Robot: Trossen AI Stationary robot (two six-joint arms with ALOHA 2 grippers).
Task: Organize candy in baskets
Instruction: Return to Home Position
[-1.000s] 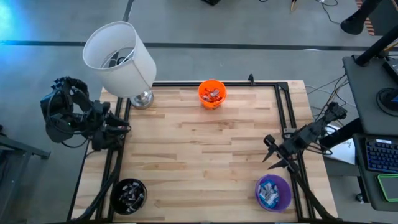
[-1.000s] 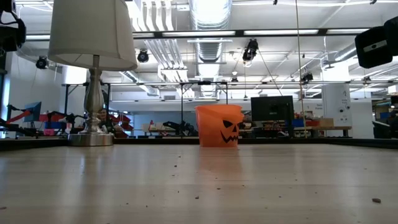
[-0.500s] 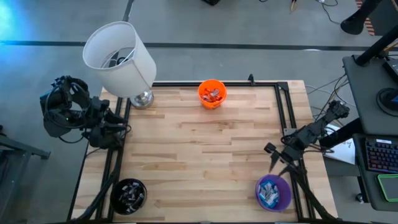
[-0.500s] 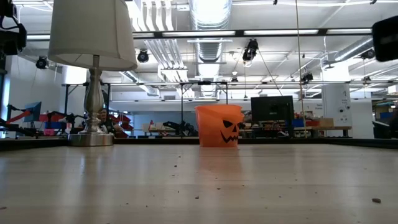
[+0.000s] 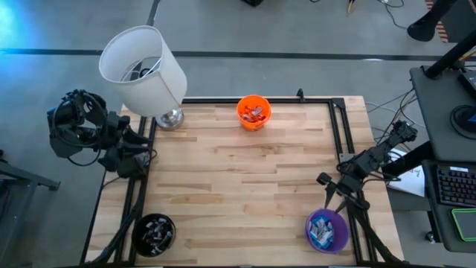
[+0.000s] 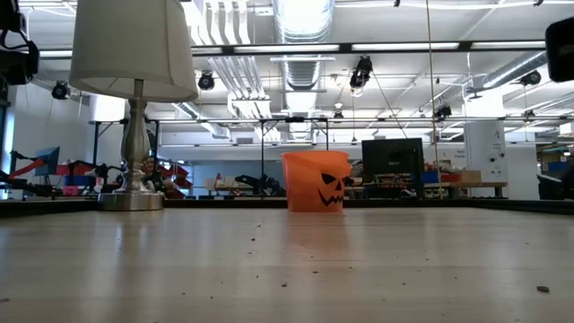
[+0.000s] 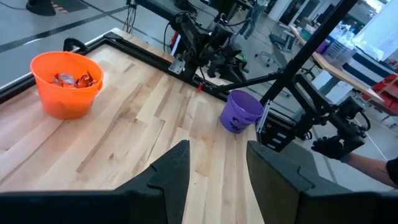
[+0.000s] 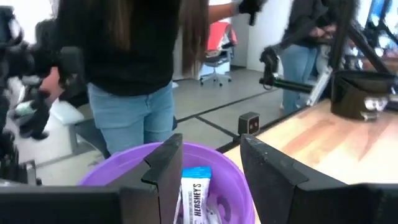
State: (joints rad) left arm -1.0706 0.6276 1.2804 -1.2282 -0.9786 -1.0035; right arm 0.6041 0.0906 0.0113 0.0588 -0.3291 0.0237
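Observation:
The orange basket (image 5: 253, 112) stands at the far edge with red-wrapped candy in it, and it also shows in the low view (image 6: 316, 180) and the left wrist view (image 7: 65, 84). The purple basket (image 5: 327, 230) stands at the near right corner and holds light blue and white candy (image 8: 196, 198). The black basket (image 5: 155, 232) stands at the near left corner and holds silver and dark candy. My right gripper (image 5: 335, 202) is open just above the purple basket's far rim (image 8: 124, 163), pointing at it. My left gripper (image 5: 147, 150) is open and empty at the table's left edge.
A white-shaded lamp (image 5: 141, 67) on a metal foot stands at the far left corner. A black frame (image 5: 338, 126) runs along the table's edges. A person in jeans (image 8: 134, 93) stands beyond the purple basket. The bare wooden top (image 5: 238, 186) lies between the baskets.
My right gripper has gone toward the table's near edge, closer to the purple basket, and has turned its fingers toward it. It has stayed open. My left arm has shifted a little toward the far edge.

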